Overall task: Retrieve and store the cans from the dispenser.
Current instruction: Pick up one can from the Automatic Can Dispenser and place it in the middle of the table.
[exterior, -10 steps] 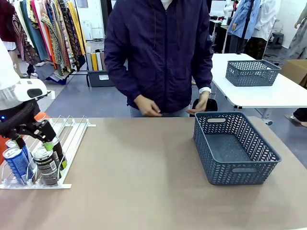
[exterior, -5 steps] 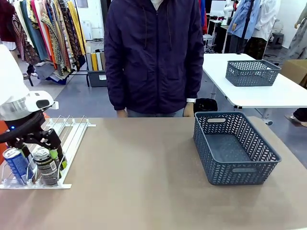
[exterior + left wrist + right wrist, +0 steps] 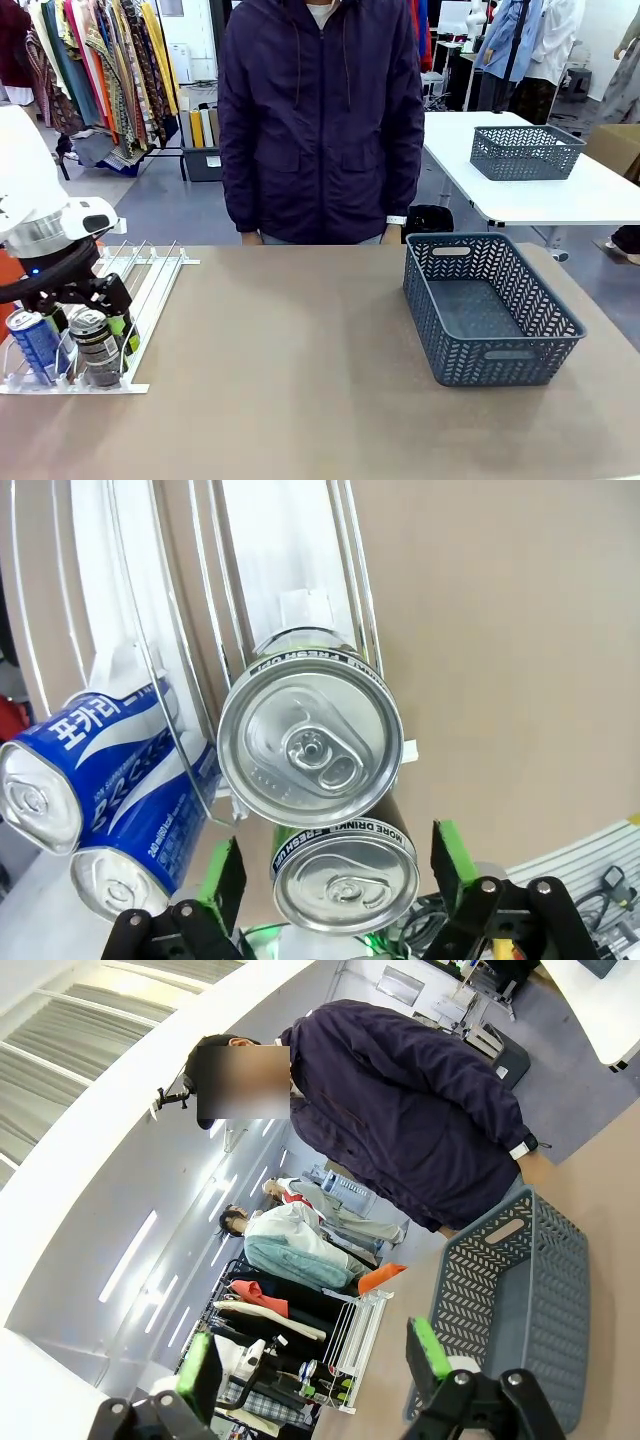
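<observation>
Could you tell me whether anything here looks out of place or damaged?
Nothing stands out: the cans sit in the dispenser, the left gripper is open around the front one, and the basket sits level.

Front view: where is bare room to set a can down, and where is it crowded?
Free: the table between the dispenser and the grey basket, and the basket's empty floor. Crowded: the dispenser's near end, where cans stand and the left pincer flanks one.
</observation>
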Controlling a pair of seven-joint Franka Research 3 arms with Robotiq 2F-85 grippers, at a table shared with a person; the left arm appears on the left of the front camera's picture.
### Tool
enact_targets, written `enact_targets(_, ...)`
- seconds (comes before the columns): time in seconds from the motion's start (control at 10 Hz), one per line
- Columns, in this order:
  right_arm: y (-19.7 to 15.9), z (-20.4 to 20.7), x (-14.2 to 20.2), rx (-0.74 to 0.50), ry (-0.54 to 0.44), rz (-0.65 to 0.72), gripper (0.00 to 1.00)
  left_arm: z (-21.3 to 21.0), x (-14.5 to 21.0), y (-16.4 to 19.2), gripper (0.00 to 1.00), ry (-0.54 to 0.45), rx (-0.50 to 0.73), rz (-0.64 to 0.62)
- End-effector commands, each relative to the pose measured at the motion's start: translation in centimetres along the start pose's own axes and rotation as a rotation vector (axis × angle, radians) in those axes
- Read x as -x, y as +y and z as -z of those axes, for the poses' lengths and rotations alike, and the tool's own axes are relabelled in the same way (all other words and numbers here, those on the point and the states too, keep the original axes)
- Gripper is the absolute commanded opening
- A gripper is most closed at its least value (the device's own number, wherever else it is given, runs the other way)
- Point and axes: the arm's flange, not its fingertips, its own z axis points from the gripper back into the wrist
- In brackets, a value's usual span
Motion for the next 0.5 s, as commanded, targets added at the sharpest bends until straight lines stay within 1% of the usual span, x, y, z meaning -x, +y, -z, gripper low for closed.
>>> enact_targets(0.0, 0.48, 0.19, -0.29, -0.018, -0.021, 0.010, 1.00, -0.14, 0.10, -0.28, 0.37, -0.025, -0.032, -0.010)
enact_targets(0.1, 0.48, 0.19, -0.29, -0.018, -0.021, 0.010, 1.00, -0.19, 0.19, -0.41, 0.00, -0.029, -0.044, -0.006)
enact_targets(0.4, 0.48, 0.19, -0.29, -0.018, -0.021, 0.010, 1.00, -0.09, -0.03, -0.56, 0.00, -0.023, -0.046, -0.013)
